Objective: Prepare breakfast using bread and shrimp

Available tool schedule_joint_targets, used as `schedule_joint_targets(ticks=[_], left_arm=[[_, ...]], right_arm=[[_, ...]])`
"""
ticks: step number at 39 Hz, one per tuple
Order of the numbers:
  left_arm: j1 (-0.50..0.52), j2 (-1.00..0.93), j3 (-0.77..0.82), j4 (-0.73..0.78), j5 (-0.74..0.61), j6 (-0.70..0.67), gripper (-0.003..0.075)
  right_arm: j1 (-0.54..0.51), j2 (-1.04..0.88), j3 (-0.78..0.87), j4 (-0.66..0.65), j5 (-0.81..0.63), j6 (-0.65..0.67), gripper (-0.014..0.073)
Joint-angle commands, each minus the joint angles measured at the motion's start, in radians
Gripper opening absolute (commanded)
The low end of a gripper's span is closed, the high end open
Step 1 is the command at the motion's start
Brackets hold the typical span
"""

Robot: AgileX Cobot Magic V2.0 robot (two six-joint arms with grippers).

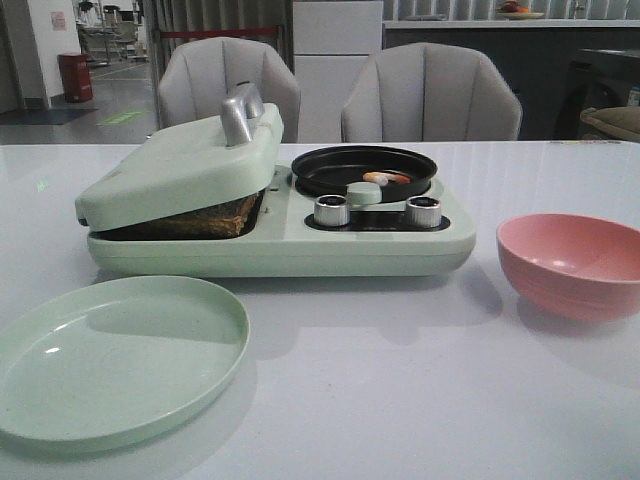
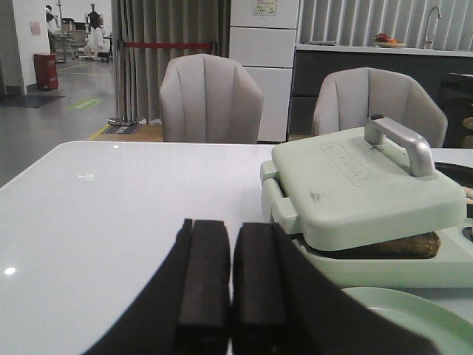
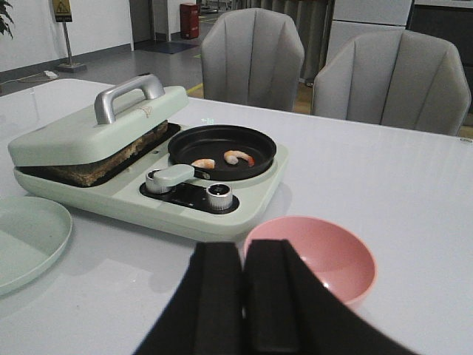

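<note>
Nearest, front: a pale green plate lies on the white bench, empty, just before the appliance.
Right side: a pink bowl stands near the appliance's right end, apart from it.
Appliance: a mint green breakfast maker with two silver knobs and the pan's green handle between them.
Bread: the bread lies under the tilted lid, which rests on it; only a brown edge shows, so the count is unclear.
Shrimp: the shrimp, two pieces, lie in the black pan behind the knobs; from the front the pan's green handle partly hides them.
Beyond: two grey chairs stand behind the bench.
Left hand: the left hand hangs low over the bench beside the lid, fingers pressed together, holding nothing.
Right hand: the right hand hangs just before the bowl, fingers closed together, empty.
</note>
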Motion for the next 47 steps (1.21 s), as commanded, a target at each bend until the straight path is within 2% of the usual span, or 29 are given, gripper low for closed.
schedule_joint_targets(ticks=[1,12,17,27,32,47], left_arm=[[0.001,-0.017,0.02,0.0,-0.081,-0.01,0.0113],[0.001,-0.017,0.02,0.0,-0.081,-0.01,0.0113],[0.001,-0.017,0.02,0.0,-0.081,-0.01,0.0113],[0.001,-0.017,0.02,0.0,-0.081,-0.01,0.0113],[0.001,-0.017,0.02,0.0,-0.081,-0.01,0.0114],[0.001,-0.015,0.02,0.0,-0.081,-0.01,0.0114]], right_arm=[[0.002,0.012,-0.028,0.004,-0.08,-0.012,0.0142],[-0.067,0.011,-0.028,-0.144,-0.081,0.006,0.0142],[-0.129,0.011,0.01,-0.166,-0.162,0.022,0.0142],[-0.231,-0.005,0.166,-0.302,-0.378,0.252,0.0142],[-0.24,-0.059,0.209,-0.307,-0.37,0.278,0.0142],[-0.238,-0.056,0.207,-0.307,-0.358,0.278,0.0142]])
